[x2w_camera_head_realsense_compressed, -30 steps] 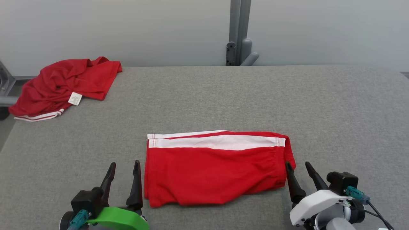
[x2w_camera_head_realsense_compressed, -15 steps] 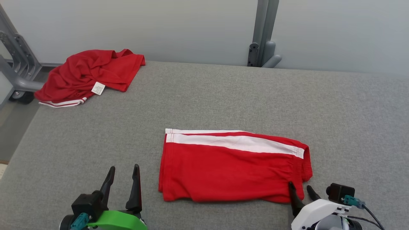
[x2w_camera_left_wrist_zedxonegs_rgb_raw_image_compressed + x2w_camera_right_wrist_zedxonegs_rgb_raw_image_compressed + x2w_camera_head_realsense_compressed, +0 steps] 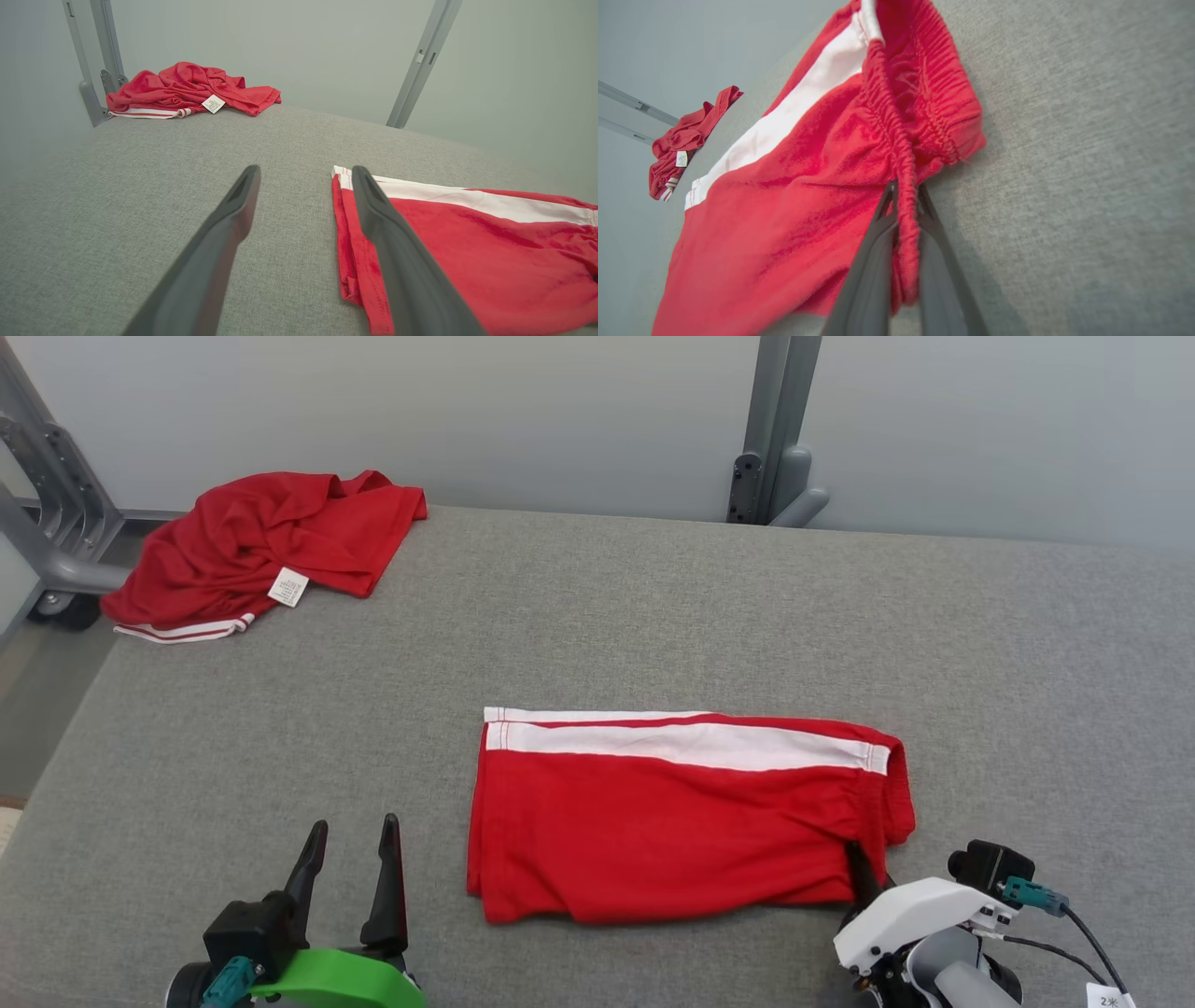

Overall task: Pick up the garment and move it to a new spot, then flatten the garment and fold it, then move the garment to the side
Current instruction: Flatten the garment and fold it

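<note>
At the near edge of the table, the right gripper pinches the waistband of the folded red shorts; the left gripper stands spread beside their other end. Lying near-centre on the table, they look light and limp, likely to unfold unless both ends are held.

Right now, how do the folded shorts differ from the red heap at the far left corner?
The shorts lie flat and folded; the heap is crumpled. The shorts sit mid-table near the robot; the heap lies at the far left corner. The right hand is shut on the shorts' waistband; nothing touches the heap. Both are red with white trim, on the grey table.
</note>
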